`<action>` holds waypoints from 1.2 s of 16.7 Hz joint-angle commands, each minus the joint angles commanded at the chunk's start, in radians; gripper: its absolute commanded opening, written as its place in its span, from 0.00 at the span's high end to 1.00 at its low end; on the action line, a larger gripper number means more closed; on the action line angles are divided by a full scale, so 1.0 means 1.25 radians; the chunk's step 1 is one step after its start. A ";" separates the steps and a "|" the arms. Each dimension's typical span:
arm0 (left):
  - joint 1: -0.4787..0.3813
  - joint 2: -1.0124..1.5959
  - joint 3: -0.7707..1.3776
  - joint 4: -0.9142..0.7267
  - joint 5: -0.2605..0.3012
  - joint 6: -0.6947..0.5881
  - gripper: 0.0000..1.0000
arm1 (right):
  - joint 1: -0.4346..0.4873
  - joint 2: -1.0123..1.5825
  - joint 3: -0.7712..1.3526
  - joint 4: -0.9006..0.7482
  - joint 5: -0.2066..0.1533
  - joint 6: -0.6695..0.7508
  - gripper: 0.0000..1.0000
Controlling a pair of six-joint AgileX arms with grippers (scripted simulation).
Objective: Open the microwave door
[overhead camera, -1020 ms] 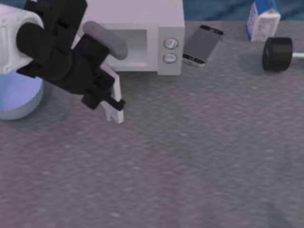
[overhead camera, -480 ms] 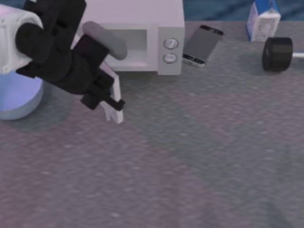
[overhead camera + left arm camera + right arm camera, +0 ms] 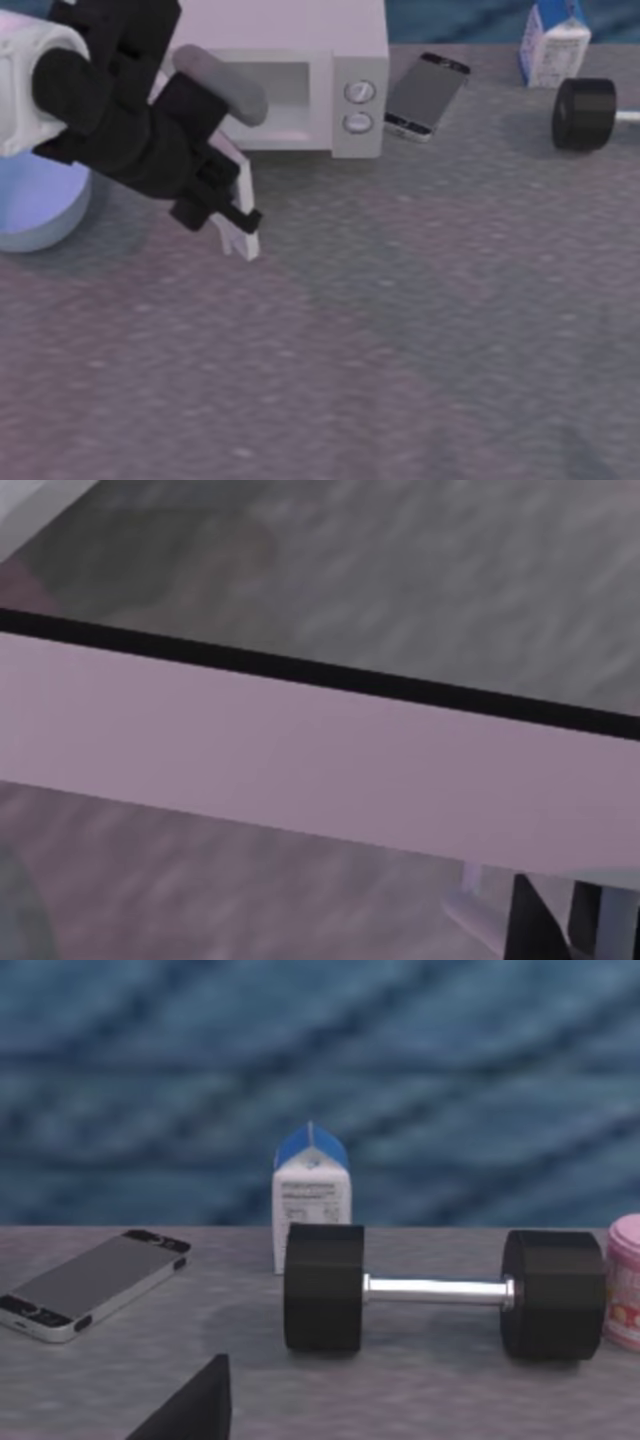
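Note:
The white microwave (image 3: 300, 25) stands at the back left with its two silver knobs (image 3: 358, 107) facing the front. Its cavity (image 3: 285, 95) is exposed. The microwave door (image 3: 245, 225) is swung out toward the front left, and its white free edge juts past my left arm. My left gripper (image 3: 238, 213) is shut on that free edge. In the left wrist view the microwave door (image 3: 300, 750) fills the frame as a wide pale band, with my left gripper (image 3: 560, 920) on its edge. My right gripper (image 3: 200, 1410) is parked out of the top view.
A smartphone (image 3: 428, 95) lies just right of the microwave. A blue-and-white milk carton (image 3: 553, 40) and a black dumbbell (image 3: 585, 113) are at the back right, with a pink tub (image 3: 625, 1280) beside the dumbbell. A pale blue round object (image 3: 35, 200) sits at the left edge.
My left gripper and the door's free edge have crept a few pixels to the left. Nothing else has moved.

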 joint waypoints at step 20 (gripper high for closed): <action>0.065 -0.026 -0.023 -0.039 0.079 0.154 1.00 | 0.000 0.000 0.000 0.000 0.000 0.000 0.00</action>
